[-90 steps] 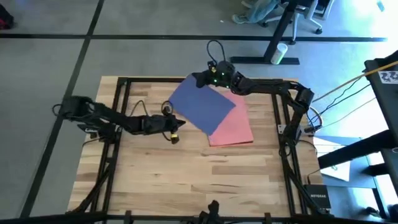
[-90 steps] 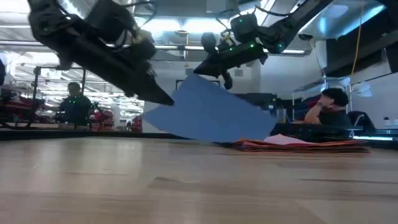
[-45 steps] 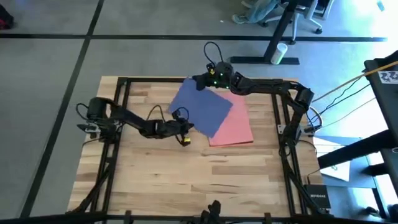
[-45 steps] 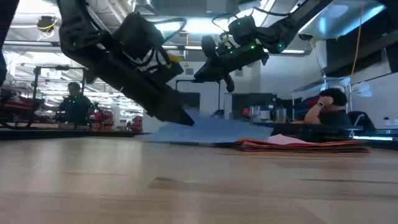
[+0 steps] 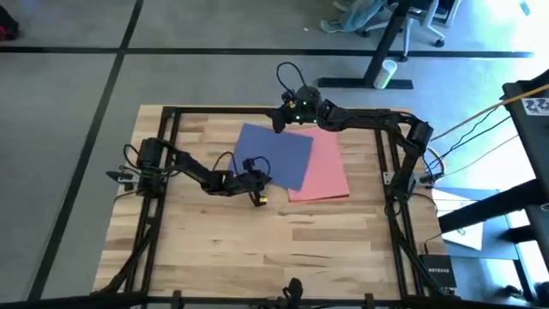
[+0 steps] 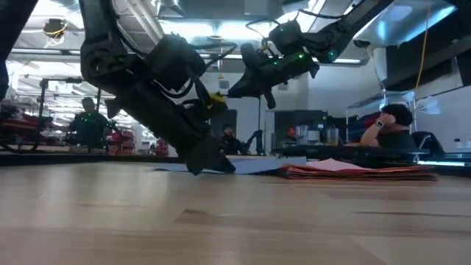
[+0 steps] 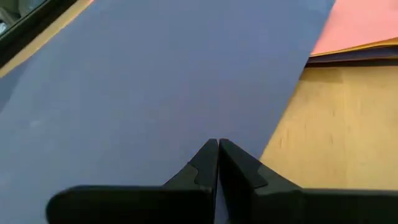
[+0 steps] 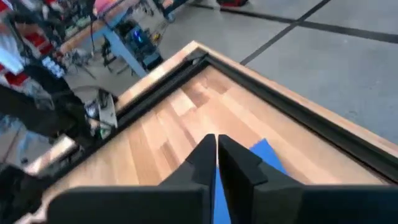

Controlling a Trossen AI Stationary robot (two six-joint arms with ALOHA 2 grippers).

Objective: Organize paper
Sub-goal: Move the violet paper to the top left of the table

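Here the left hand, fingers pressed together, is lying on the blue sheet; the right hand, likewise closed, is hovering over its far corner, beside the pink stack.

Your table: light wood planks, dark frame rails along the edges. Lying on it you have a flat stack of paper, pink sheet uppermost, and a blue sheet overlapping it askew.
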